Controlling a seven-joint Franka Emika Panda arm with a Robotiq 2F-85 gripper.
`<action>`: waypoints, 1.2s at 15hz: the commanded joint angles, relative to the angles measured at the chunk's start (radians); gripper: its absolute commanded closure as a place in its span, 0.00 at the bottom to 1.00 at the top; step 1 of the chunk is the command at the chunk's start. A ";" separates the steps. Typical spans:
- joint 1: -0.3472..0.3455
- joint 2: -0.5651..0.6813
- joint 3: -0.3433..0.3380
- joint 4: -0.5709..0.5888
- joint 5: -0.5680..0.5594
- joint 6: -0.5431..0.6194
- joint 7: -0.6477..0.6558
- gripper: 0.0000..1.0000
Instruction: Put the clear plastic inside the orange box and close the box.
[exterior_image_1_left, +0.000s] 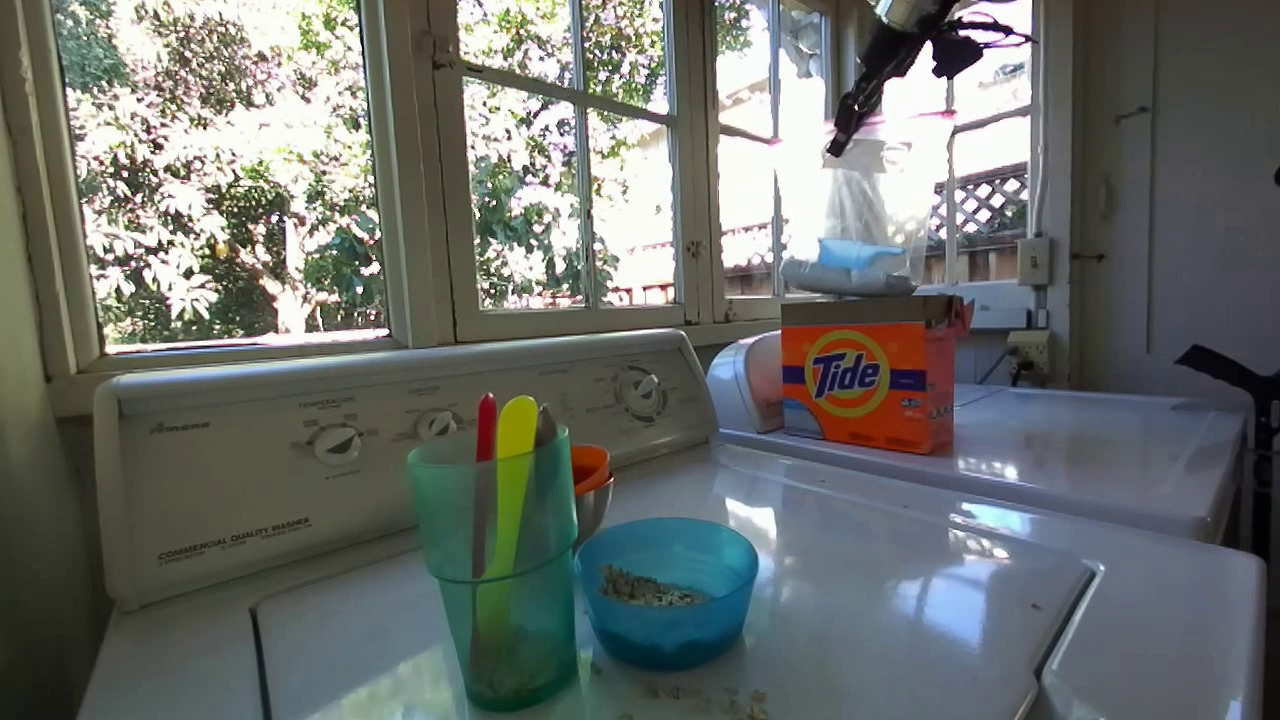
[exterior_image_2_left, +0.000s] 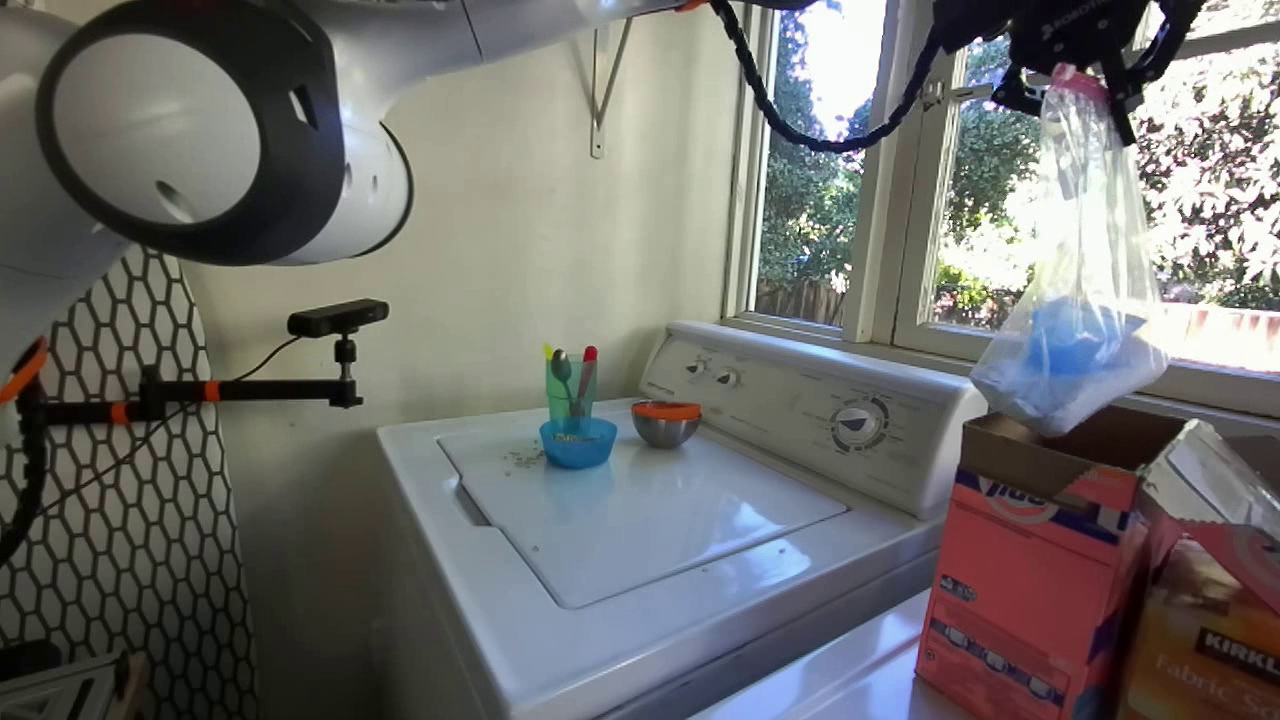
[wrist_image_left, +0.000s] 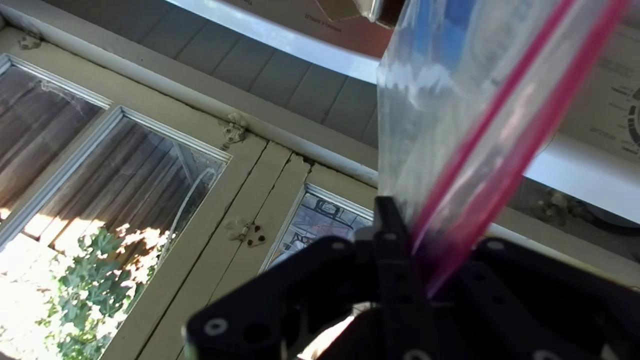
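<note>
I have the gripper (exterior_image_1_left: 838, 146) up by the windows (exterior_image_1_left: 525, 200), fingers (wrist_image_left: 389, 220) pinched narrow on the pink zip edge (wrist_image_left: 530, 150) of the clear plastic bag (exterior_image_2_left: 1095, 215). Bag hangs lengthwise; low down in it I make out something blue (exterior_image_2_left: 1070, 335) and a pale mass.

Orange box (exterior_image_1_left: 870, 372) upright on the white surface (exterior_image_1_left: 1090, 430) beside the washer (exterior_image_2_left: 640, 540). Top uncovered, flap (exterior_image_2_left: 1200, 465) folded outward toward a second carton (exterior_image_2_left: 1210, 655) just beside it. Bag's bottom is at the box mouth, most of its length above; I can't tell whether it touches the rim or dips inside.

On the washer: teal tumbler (exterior_image_1_left: 525, 640) with utensils (exterior_image_1_left: 515, 440), blue bowl (exterior_image_1_left: 665, 635) just beside it with crumbs (exterior_image_1_left: 645, 590) inside, steel-coloured bowl (exterior_image_2_left: 665, 430) near; more crumbs lie loose on the lid.
</note>
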 joint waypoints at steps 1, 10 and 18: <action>-0.018 0.005 0.016 0.011 0.028 -0.034 -0.033 1.00; -0.027 0.024 0.022 0.021 0.058 -0.028 0.017 1.00; -0.005 0.066 -0.007 0.017 0.001 0.027 -0.064 1.00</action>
